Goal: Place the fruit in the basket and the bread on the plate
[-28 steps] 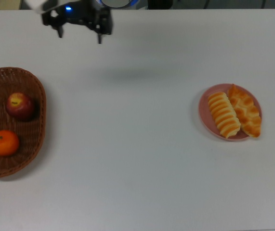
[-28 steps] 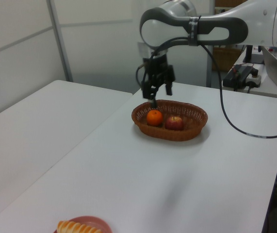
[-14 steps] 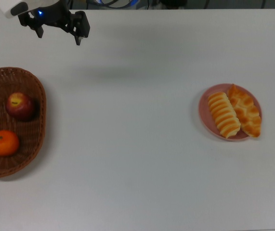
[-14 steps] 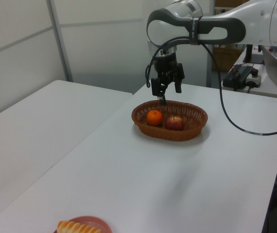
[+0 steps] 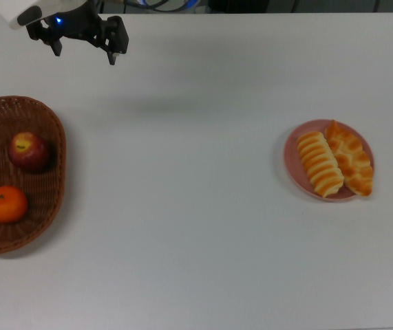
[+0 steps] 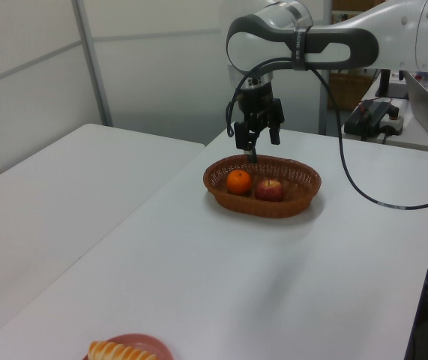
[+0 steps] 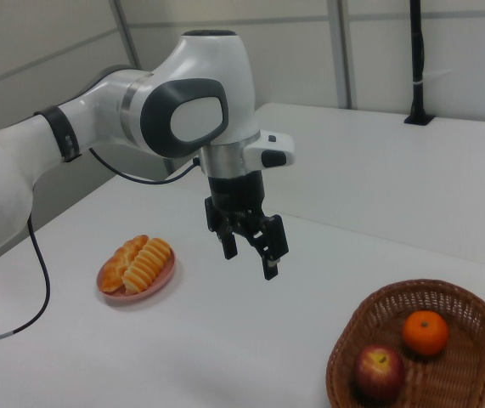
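Observation:
The wicker basket (image 5: 48, 127) (image 6: 300, 174) (image 7: 471, 310) lies at the top view's left and holds both pieces of fruit, a dark red apple (image 5: 28, 151) (image 6: 270, 189) (image 7: 378, 371) and an orange mandarin (image 5: 6, 204) (image 6: 238, 181) (image 7: 425, 331). On the pink plate (image 5: 291, 155) (image 7: 106, 285) at the top view's right lie both loaves of bread, the ridged one (image 5: 319, 163) (image 6: 116, 351) (image 7: 149, 262) and the braided one (image 5: 349, 157) (image 7: 121, 260). My gripper (image 5: 85, 52) (image 6: 246, 150) (image 7: 249, 262) hangs open and empty in the air near the table's far edge, right of the basket in the top view.
The white table (image 5: 182, 206) stretches between basket and plate. A second white table (image 6: 41, 195) stands at the left view's left. A desk with a laptop and cables (image 6: 393, 112) is at the left view's right.
Over the last second my gripper moved left in the top view, toward the basket side, and has hardly moved in the last half second. Fruit and bread have not moved.

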`<action>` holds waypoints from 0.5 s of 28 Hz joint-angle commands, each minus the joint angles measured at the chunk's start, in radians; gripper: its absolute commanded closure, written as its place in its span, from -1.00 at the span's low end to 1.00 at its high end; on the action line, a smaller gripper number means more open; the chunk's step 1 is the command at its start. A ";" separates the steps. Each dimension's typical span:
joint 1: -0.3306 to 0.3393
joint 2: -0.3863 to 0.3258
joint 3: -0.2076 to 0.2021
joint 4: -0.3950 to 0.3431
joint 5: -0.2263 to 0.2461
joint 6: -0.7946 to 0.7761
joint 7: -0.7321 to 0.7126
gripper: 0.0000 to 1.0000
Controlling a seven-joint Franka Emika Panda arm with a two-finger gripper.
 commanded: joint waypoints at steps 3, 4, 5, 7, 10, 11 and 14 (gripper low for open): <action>0.004 -0.003 0.000 -0.013 0.031 0.000 -0.027 -1.00; 0.007 -0.002 0.000 -0.013 0.031 0.000 -0.028 -1.00; 0.010 0.004 0.005 -0.013 0.031 0.000 -0.033 -1.00; 0.013 0.013 0.008 -0.012 0.031 -0.002 -0.041 -1.00; 0.024 0.015 0.022 -0.011 0.032 0.000 -0.041 -1.00; 0.031 0.015 0.025 -0.011 0.032 -0.002 -0.041 -1.00; 0.047 0.015 0.025 -0.011 0.032 -0.003 -0.039 -1.00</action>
